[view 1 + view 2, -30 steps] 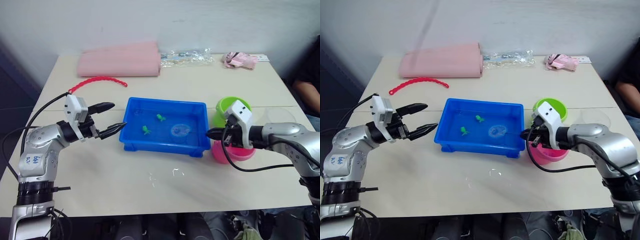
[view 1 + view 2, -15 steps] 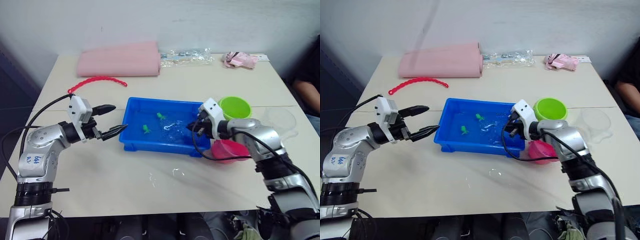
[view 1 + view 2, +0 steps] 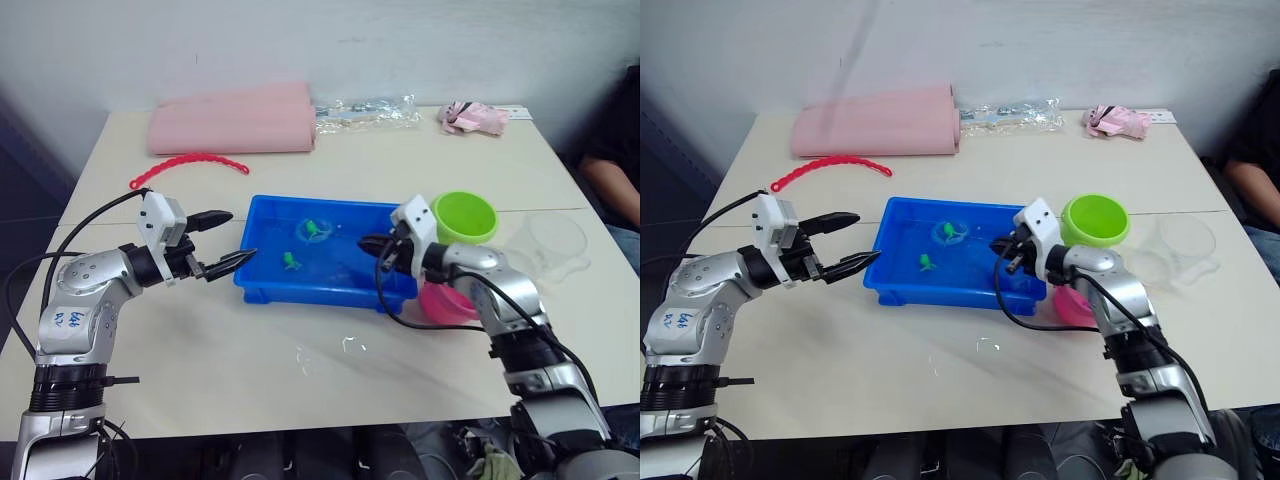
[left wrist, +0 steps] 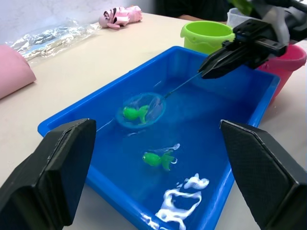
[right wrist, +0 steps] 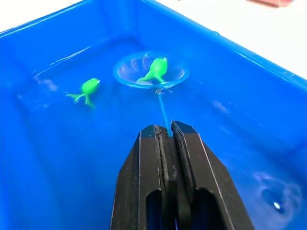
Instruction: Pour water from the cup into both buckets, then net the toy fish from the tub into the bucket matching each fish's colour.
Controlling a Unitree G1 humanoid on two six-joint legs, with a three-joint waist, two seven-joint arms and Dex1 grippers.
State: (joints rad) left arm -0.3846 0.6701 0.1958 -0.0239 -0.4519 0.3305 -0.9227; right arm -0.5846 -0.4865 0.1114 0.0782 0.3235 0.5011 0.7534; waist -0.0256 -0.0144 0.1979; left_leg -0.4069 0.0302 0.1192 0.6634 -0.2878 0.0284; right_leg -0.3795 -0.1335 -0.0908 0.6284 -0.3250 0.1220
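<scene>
The blue tub [image 3: 320, 292] holds water and two green toy fish. My right gripper [image 3: 368, 243] is over the tub's right end, shut on the thin handle of the net [image 5: 151, 72]. The hoop lies in the water at the far side with one green fish [image 5: 154, 71] inside it. The other green fish [image 5: 86, 90] floats loose nearby. My left gripper [image 3: 240, 235] stands open just off the tub's left end, holding nothing. The green bucket [image 3: 465, 217] and the pink bucket [image 3: 447, 300] stand right of the tub, the pink one partly behind my right arm. The clear cup [image 3: 547, 240] is further right.
A pink rolled cloth [image 3: 232, 120], a red beaded strip [image 3: 185, 162], a clear plastic bag [image 3: 365, 108] and a small pink item [image 3: 470, 117] lie along the table's far side. A person [image 3: 615, 150] sits at the right edge. Small water drops [image 3: 350, 345] dot the near table.
My right gripper has swung left from over the pink bucket to the tub, carrying the net to the far side, where a green fish now sits in the hoop. The left arm barely moved.
</scene>
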